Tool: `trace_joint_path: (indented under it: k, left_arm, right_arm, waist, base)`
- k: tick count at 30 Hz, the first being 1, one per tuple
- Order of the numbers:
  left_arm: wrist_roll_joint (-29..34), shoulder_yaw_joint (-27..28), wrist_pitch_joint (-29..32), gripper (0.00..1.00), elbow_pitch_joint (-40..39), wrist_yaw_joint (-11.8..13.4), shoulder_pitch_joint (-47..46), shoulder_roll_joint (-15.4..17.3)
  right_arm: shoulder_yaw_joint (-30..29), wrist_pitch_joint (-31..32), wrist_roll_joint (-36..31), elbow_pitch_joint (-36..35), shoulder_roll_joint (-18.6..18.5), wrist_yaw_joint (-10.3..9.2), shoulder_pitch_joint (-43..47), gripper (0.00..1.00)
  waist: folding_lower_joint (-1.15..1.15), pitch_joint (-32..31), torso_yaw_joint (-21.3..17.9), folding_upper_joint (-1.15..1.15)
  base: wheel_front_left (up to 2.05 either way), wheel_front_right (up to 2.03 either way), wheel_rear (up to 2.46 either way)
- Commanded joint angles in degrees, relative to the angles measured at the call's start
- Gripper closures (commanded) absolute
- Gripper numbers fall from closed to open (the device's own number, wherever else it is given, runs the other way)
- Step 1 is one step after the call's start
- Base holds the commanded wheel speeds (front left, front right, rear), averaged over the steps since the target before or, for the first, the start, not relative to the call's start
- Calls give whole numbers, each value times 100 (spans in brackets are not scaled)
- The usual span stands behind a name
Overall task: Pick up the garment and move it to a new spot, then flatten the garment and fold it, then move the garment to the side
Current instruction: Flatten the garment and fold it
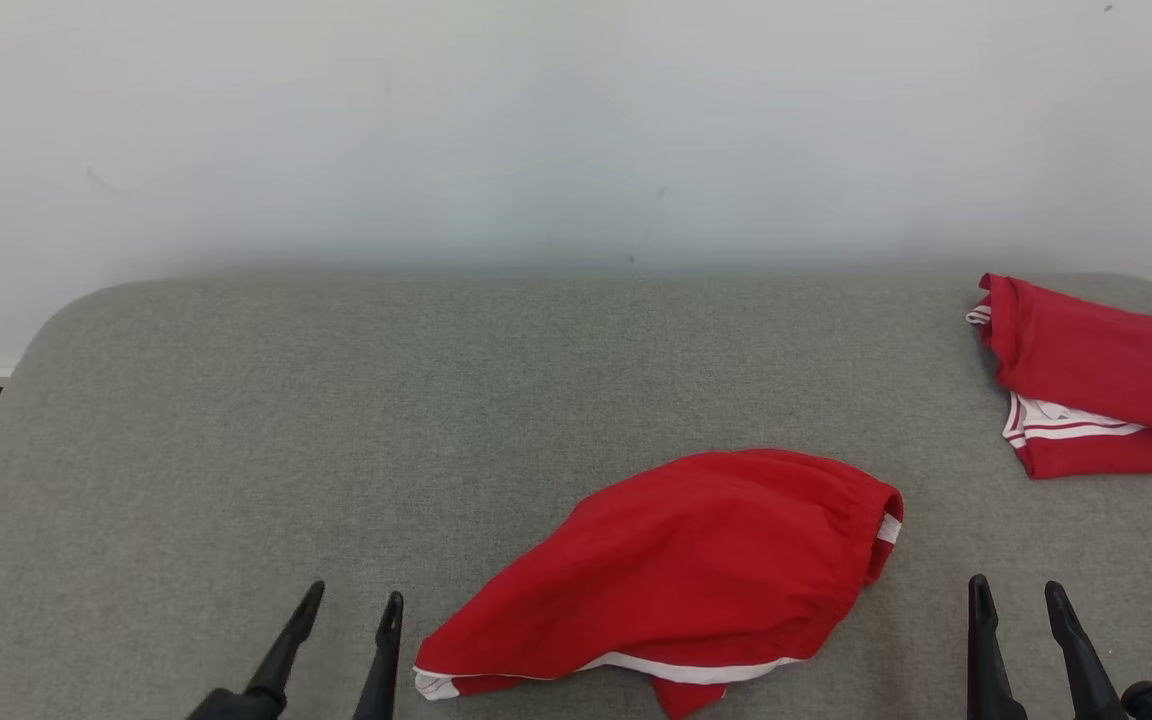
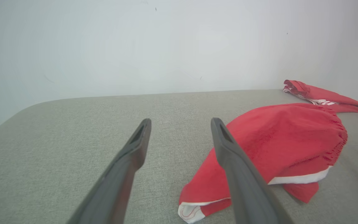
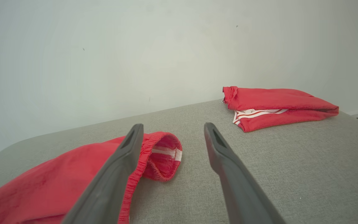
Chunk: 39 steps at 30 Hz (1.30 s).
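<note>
Left fingers (image 1: 288,640) and right fingers (image 1: 981,640) apart, empty, either side of red garment (image 1: 696,560) on table (image 1: 336,420).

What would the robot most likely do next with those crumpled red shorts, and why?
Probably lower the right tool onto the waistband end of the shorts beside it and pinch it. The shorts lie crumpled, not flat, and the left tool and right tool both stand open, holding nothing.
</note>
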Motion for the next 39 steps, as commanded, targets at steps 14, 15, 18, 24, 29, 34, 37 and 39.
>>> trace_joint_path:
  k: [14, 15, 18, 24, 29, 34, 37, 39]
  left_arm:
    - [145, 1506, -33, 0, -746, 225, 646, -67]
    - [127, 1621, -33, 0, -759, 191, 709, -88]
    - [186, 1844, -33, 0, -704, -47, 835, -114]
    - [368, 2068, -33, 0, -464, -439, 939, -221]
    - [557, 2200, -34, 0, -375, -608, 931, -405]
    - [689, 2259, -34, 0, -298, -724, 826, -557]
    - [777, 2252, -34, 0, -243, -777, 736, -629]
    - [824, 2267, -34, 0, -222, -814, 696, -679]
  right_arm:
    - [53, -25, 34, -3, -44, -10, 159, 0]
    - [72, -24, 28, 10, -57, -10, 187, 0]
    - [116, -24, 47, 50, -82, -10, 234, 0]
    - [200, -15, 92, 160, -114, -10, 243, 0]
    - [328, -8, 90, 300, -188, -10, 112, 0]
    - [494, 107, 113, 586, -368, -10, -296, 0]
    - [583, 254, 151, 866, -465, -10, -601, 0]
    - [687, 348, 188, 1063, -504, -10, -738, 0]
  waist:
    - [1, -144, 117, 0]
    - [1, -143, 123, 0]
    - [1, -132, 131, 0]
    - [1, -99, 138, 0]
    - [1, -73, 166, 0]
    - [1, -32, 211, 0]
    - [1, -12, 292, 0]
    - [1, -5, 365, 0]
  base:
    - [0, 0, 0]
    - [0, 0, 0]
    - [0, 0, 0]
    - [0, 0, 0]
    - [0, 0, 0]
    - [0, 0, 0]
    - [0, 0, 0]
    - [0, 0, 0]
